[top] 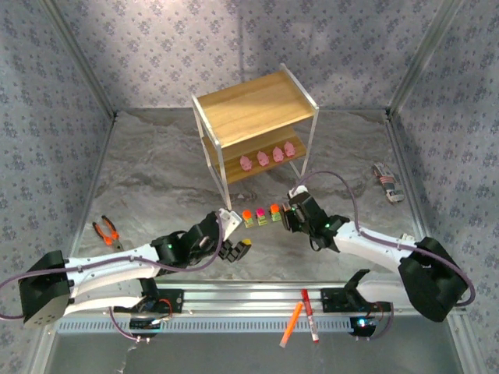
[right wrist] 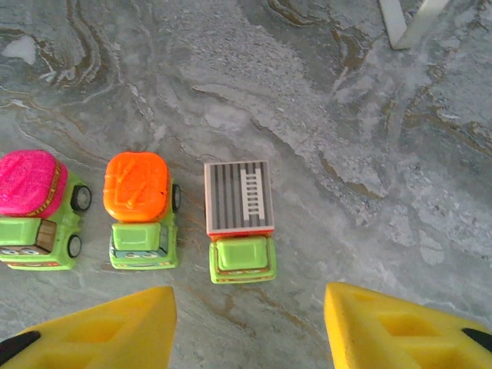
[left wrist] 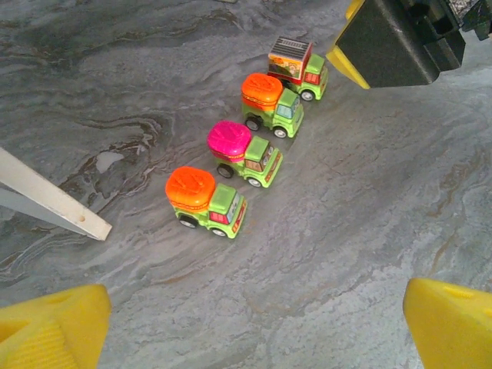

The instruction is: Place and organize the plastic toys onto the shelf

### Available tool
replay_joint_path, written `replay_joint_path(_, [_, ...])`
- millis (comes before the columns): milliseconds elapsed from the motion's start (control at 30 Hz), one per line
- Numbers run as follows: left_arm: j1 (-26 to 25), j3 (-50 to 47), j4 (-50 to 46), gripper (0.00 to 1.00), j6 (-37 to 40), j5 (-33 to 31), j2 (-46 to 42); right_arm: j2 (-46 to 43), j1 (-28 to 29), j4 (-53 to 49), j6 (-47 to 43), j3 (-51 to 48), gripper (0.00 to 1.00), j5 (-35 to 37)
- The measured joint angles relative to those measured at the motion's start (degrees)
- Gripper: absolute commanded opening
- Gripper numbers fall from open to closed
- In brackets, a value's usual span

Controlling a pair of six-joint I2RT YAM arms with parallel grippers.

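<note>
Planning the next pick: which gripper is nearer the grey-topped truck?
Right. The right gripper hovers by the grey-topped truck; the left gripper sits at the row's opposite end.

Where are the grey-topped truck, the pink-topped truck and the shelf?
grey-topped truck (right wrist: 238, 198), right wrist view, striped roof.
pink-topped truck (left wrist: 229, 140), left wrist view, pink top.
shelf (top: 253, 109), top external view, upper board.

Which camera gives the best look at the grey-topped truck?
Right wrist: the grey truck sits close, seen from above. Left wrist shows it smaller, farther off, from the side. Top view: too small to tell.
</note>
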Motion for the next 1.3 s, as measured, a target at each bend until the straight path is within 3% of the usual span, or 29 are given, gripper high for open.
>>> replay_joint_path(567, [0.1, 0.0, -1.1, 0.97, -0.2, -1.7, -0.4, 6.9, -3.2, 0.9, -2.1, 4.2, 0.47, -3.9])
replay_joint_path(1300, [0.8, 0.0, -1.2, 0.97, -0.2, -1.7, -0.4, 10.3, -4.1, 0.9, -3.0, 6.3, 0.45, -5.3])
